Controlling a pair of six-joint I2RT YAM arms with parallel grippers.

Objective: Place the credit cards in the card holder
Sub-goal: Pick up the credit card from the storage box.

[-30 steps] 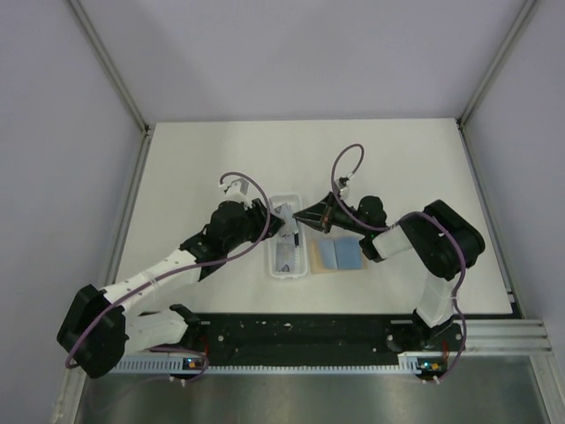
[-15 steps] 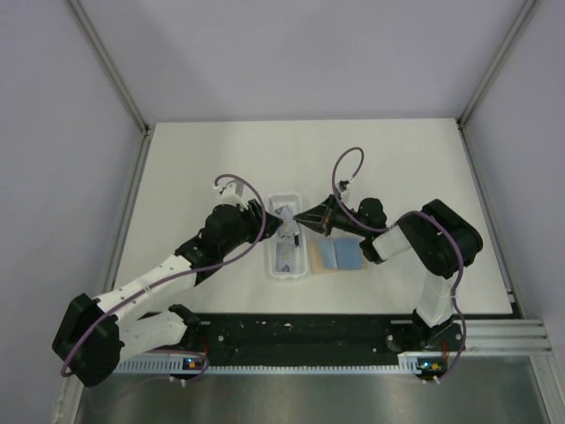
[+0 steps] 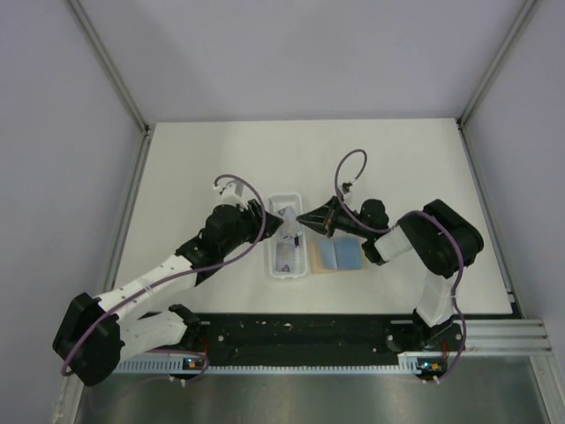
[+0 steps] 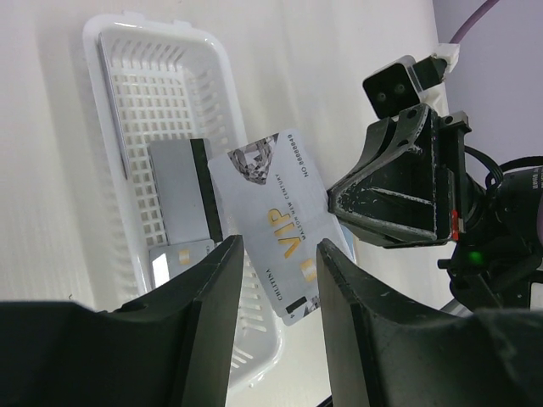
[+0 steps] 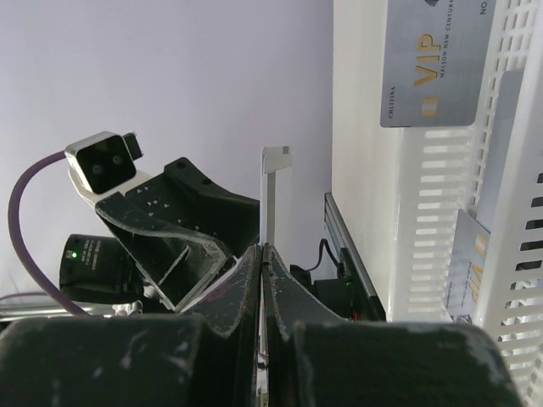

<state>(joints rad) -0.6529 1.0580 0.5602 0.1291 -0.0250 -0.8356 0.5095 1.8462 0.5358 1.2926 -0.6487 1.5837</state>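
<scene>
The left gripper [image 4: 280,246] hangs with its fingers apart and nothing between the pads. The silvery VIP card [image 4: 273,222] shows through the gap, but the right wrist view shows that end of the card free, so this reads as a hover lined up for a pinch, not a grip. The right gripper [image 5: 261,254] has its fingers pressed together on the card's long edge.

The VIP card is held tilted, printed face up, in the air above the white slotted basket [image 4: 148,93]. A black-striped card [image 4: 182,191] and a third card [image 4: 180,261] lie flat inside the basket.

The card holder [image 3: 338,256] lies spread open on the table [image 3: 203,159], blue lining up, just right of the basket, ready to receive cards; none appears to be in it yet
</scene>
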